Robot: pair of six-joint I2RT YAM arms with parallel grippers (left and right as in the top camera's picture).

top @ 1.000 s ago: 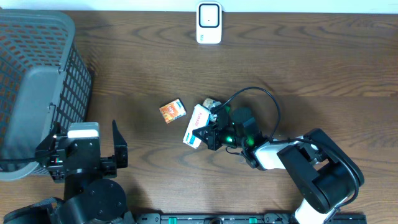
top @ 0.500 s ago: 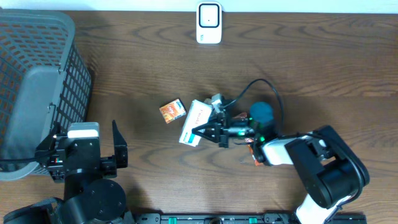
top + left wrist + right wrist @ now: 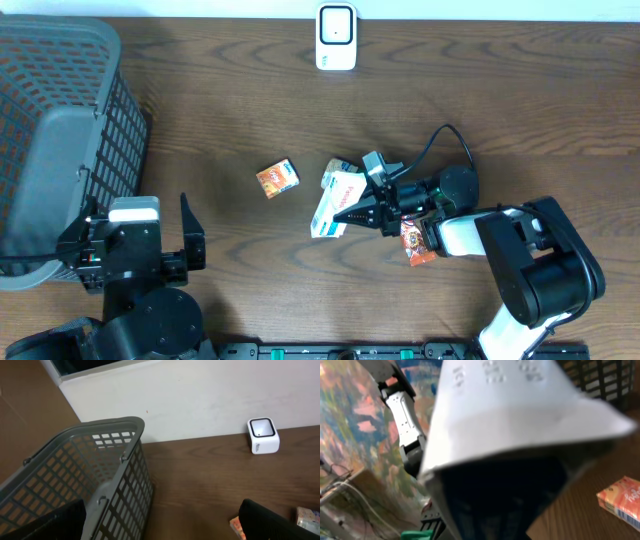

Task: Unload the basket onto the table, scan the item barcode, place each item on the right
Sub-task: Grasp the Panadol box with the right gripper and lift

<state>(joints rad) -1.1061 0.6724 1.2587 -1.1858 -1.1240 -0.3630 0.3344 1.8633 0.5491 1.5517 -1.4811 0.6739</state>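
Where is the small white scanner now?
Overhead view: the small white box-shaped scanner stands at the far edge of the wooden table, near the middle, beyond the white carton in the right hand.

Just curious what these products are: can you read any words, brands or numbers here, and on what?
White box in the right pincer: red print, too blurred to read.
Orange box: white script, too small.
Orange packet by the arm: unreadable.
White scanner: no text shows.

Table (image 3: 520,100): dark matt wood grain. Basket (image 3: 60,120), nine o'clock: grey plastic lattice. Scanner (image 3: 336,37), twelve o'clock: glossy white plastic.
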